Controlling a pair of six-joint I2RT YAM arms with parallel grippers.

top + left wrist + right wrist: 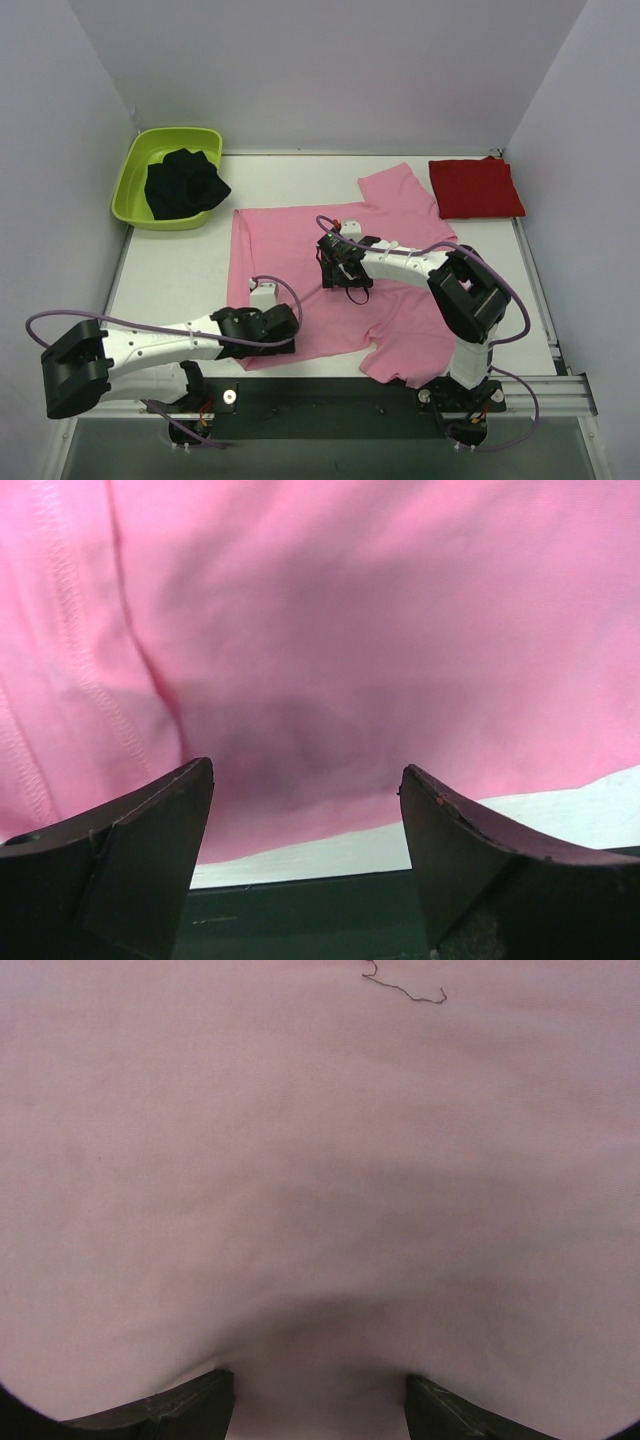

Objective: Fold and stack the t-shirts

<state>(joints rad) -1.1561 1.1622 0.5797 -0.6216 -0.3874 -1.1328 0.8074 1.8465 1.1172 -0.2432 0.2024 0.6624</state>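
The light pink t-shirt (300,250) lies spread flat across the middle of the table, one sleeve at the back (395,190) and one at the near edge (400,355). The deep red t-shirt (475,187) lies folded at the back right. My left gripper (282,325) is open at the pink shirt's near left hem; in the left wrist view the hem (330,680) lies just beyond the spread fingers (160,820). My right gripper (337,268) is open, low over the shirt's middle; pink cloth (320,1160) fills the right wrist view, with only the fingertips (190,1400) showing.
A lime green tub (135,165) holding a dark cloth (183,183) stands at the back left. Bare white table (170,275) lies left of the pink shirt. A dark rail (330,395) runs along the near edge between the arm bases. White walls enclose the table.
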